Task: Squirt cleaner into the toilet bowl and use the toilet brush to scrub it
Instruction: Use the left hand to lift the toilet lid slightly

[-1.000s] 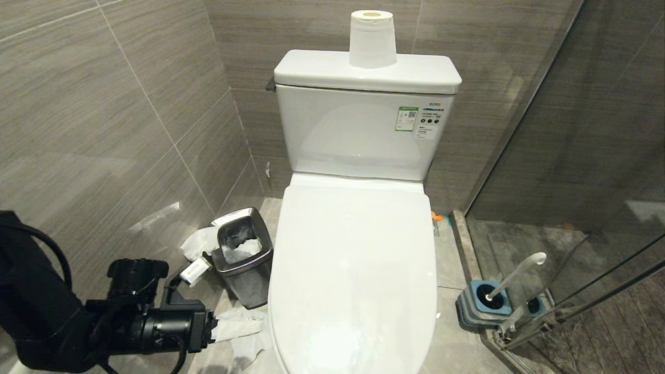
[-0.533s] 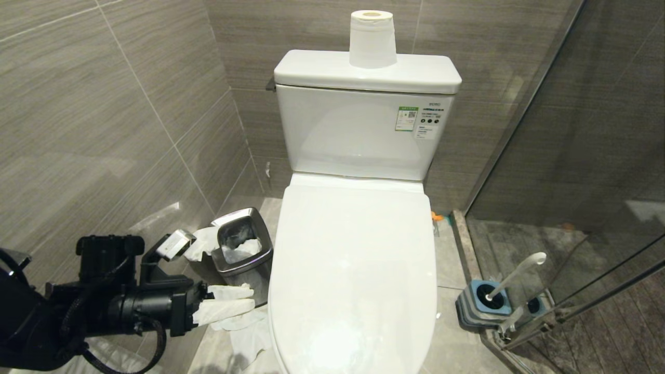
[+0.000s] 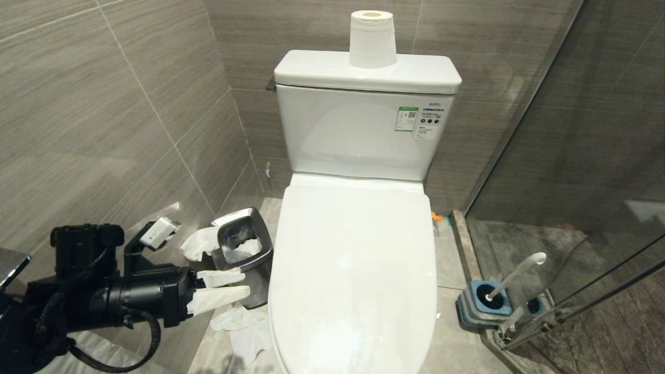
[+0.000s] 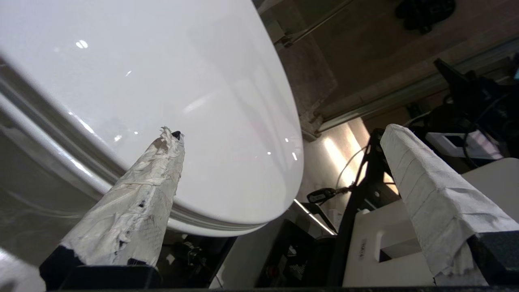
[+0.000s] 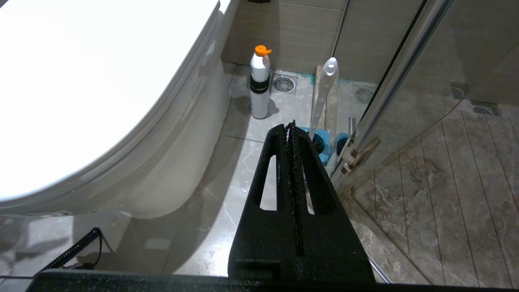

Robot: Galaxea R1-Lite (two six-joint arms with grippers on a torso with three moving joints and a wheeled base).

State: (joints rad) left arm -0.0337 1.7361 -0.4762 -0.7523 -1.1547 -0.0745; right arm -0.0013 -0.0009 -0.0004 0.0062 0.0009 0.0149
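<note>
The left hand (image 3: 221,290) stands wide open and empty, its tissue-wrapped fingers (image 4: 146,194) level just beside the left edge of the closed toilet lid (image 3: 353,270). The step in hand looks like raising that lid (nothing has been squirted yet), which calls for hooking under its rim. The right hand (image 5: 291,125) is shut, parked low. The cleaner (image 5: 259,83) and toilet brush (image 5: 324,93) stand on the floor right of the toilet.

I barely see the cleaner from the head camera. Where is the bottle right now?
The cleaner shows whole in the right wrist view only: upright on the floor beside the toilet bowl, near a floor drain and the toilet brush.
</note>
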